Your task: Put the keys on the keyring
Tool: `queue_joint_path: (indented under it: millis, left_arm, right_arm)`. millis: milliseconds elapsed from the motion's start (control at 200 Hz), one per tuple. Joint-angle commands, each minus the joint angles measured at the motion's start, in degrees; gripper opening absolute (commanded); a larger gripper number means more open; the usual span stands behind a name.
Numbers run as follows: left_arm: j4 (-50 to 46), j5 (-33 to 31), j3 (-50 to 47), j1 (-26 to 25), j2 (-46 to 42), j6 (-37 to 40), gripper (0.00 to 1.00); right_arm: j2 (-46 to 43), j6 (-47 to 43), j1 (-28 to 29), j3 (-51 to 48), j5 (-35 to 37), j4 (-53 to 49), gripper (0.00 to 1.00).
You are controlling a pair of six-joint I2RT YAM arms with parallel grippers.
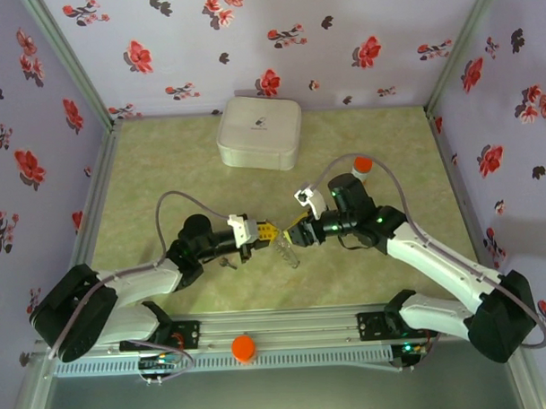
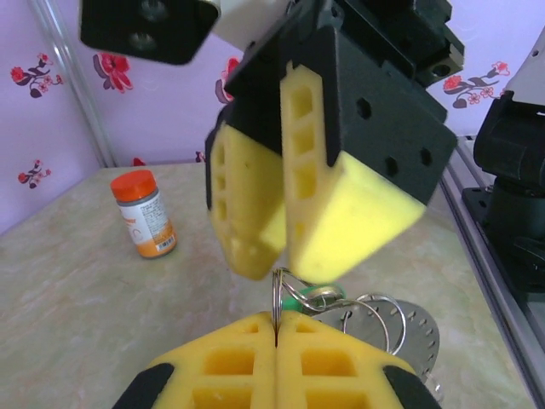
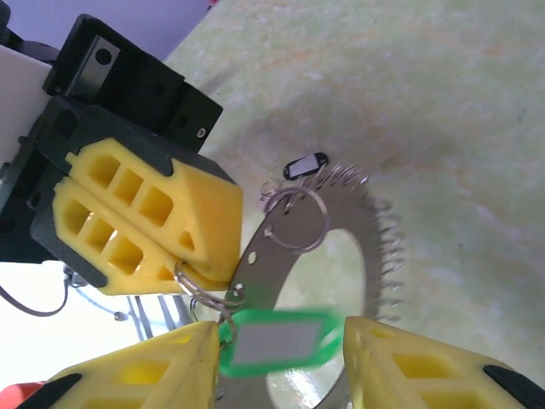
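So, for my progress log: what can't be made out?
Top external: items between left pincer and right pincer, too small.
Left wrist: green tab, mostly behind right pincer's fingers.
Right wrist: green tab blurred; whether the left pincer's wire loop joins the keyring.

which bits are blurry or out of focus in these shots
right wrist: green tab smeared by motion, keyring teeth soft at the right; left wrist: right pincer's yellow fingers soft up close, orange-capped bottle sharper; top external: even light, no harsh shadows
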Motion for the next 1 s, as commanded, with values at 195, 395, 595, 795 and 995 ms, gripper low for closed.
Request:
queue_joint_path:
  millis: [195,395,595,795,995]
  left_arm:
    - [5.02,-0.99,1.53,0.43,1.67,0.25,0.00]
    - [5.64,-0.87,1.44,0.43,1.73,-0.32,0.00]
    - [5.81,-0.90,1.53,0.41,1.63,-0.59,0.00]
    - [6.39,-1.07,1.79,0.39,1.80,-2.16,0.00]
    - [7.46,-1.16,1.62,0.35,2.27,-4.80,0.00]
  right_arm:
    - [-1.64,3.30,-0.60,1.71,-3.08,-0.04,0.45]
    - [-1.79,2.89,-0.64,1.36,-2.93,1.01,0.43]
    - [-0.96,-0.80,-0.63,0.68,-3.97,1.55,0.44]
    - [-5.85,-8.41,0.46,-5.22,-1.39,6.74,0.42]
    - [-10.11,-18.64,4.97,-11.60,8.19,12.73,0.43]
